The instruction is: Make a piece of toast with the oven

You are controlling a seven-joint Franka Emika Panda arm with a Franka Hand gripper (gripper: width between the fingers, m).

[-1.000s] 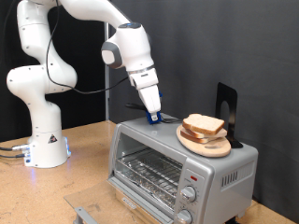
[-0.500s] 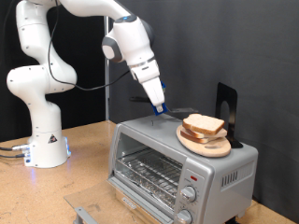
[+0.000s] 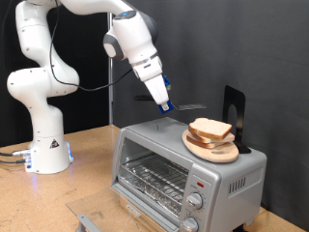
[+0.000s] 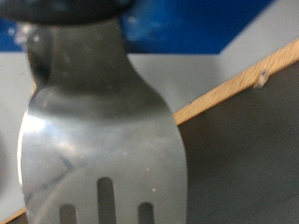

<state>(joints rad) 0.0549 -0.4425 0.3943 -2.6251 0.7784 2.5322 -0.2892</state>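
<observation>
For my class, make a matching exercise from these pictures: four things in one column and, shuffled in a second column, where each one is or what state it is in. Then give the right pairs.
Column one:
1. piece of toast
2. spatula
3. oven door
4. wooden plate

Column two:
A. open
B. on top of the oven
C. held by the gripper, above the oven
D. lying on the wooden plate

Pairs: 1-D, 2-C, 3-A, 4-B

The silver oven [image 3: 183, 172] stands on the table toward the exterior view's right, glass door open, wire rack visible inside, two knobs and a red mark at its front; the toast [image 3: 210, 129] lies on top of it.
</observation>
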